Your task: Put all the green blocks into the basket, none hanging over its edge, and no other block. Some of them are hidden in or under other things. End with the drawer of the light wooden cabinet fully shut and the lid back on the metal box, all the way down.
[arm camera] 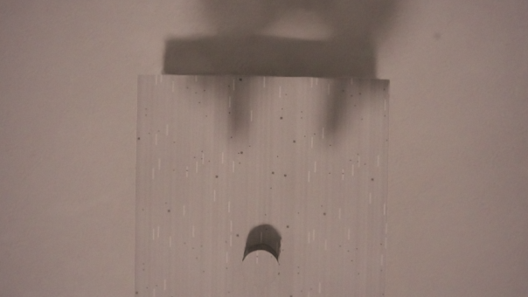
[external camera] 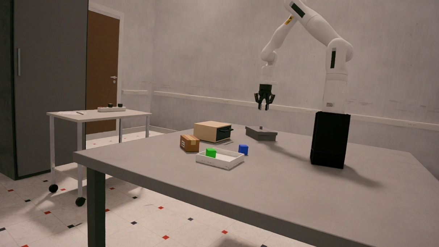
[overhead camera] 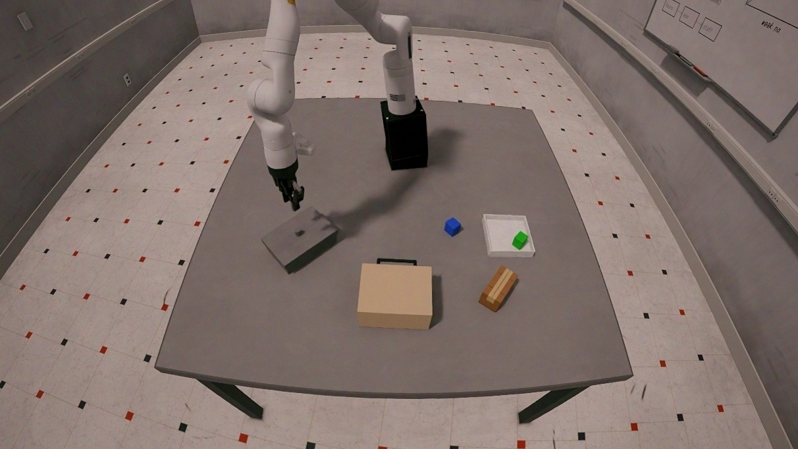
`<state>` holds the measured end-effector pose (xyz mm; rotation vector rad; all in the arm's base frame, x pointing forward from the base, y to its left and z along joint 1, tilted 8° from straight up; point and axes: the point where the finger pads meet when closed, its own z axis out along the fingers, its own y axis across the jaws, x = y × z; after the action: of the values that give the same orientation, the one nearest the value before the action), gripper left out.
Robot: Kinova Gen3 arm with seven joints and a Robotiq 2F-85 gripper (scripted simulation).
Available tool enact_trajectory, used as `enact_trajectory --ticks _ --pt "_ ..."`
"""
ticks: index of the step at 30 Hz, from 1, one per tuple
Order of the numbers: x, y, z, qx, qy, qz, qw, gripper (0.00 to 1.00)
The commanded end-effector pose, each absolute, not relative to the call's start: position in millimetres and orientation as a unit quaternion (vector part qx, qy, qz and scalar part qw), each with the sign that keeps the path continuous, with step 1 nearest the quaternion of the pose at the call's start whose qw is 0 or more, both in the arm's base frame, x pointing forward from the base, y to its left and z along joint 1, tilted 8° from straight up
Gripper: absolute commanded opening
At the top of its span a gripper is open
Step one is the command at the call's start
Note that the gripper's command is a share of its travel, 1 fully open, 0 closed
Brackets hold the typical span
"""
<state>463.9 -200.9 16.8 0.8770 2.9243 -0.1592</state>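
A green block point(overhead camera: 519, 239) point(external camera: 210, 152) is inside the white basket point(overhead camera: 486, 239) point(external camera: 211, 160). A blue block point(overhead camera: 452, 226) point(external camera: 243, 149) stands outside it. The light wooden cabinet point(overhead camera: 395, 287) point(external camera: 206, 130) has its drawer point(external camera: 223, 134) shut, as far as I can see. The grey metal box point(overhead camera: 312, 255) point(external camera: 266, 137) carries its lid point(overhead camera: 284, 245) point(external camera: 260, 132) point(arm camera: 197, 196), with a small knob point(overhead camera: 299, 232) point(arm camera: 263, 237). My gripper point(overhead camera: 297, 201) point(external camera: 263, 107) is partly open and empty, above and behind the box. Its fingers are outside the wrist view; the insides of box and drawer are hidden.
A brown taped carton point(overhead camera: 498, 288) point(external camera: 189, 143) stands between the cabinet and the basket's side of the grey table point(overhead camera: 334, 357) point(external camera: 276, 184). The black robot base point(overhead camera: 405, 139) point(external camera: 330, 138) stands at the back. The cabinet's black handle point(overhead camera: 396, 261) point(external camera: 226, 130) sticks out.
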Motion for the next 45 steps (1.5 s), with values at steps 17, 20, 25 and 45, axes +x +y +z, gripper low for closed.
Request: enact_trajectory --ticks 17,20,25,45 --pt "465 -202 12 0.287 0.956 -0.052 0.043 0.48" --pt "465 -202 10 0.287 0.956 -0.052 0.043 0.48" --pt "465 -203 2 0.287 0.956 -0.052 0.043 0.48" --pt "468 -209 -43 0.287 0.956 -0.052 0.043 0.48"
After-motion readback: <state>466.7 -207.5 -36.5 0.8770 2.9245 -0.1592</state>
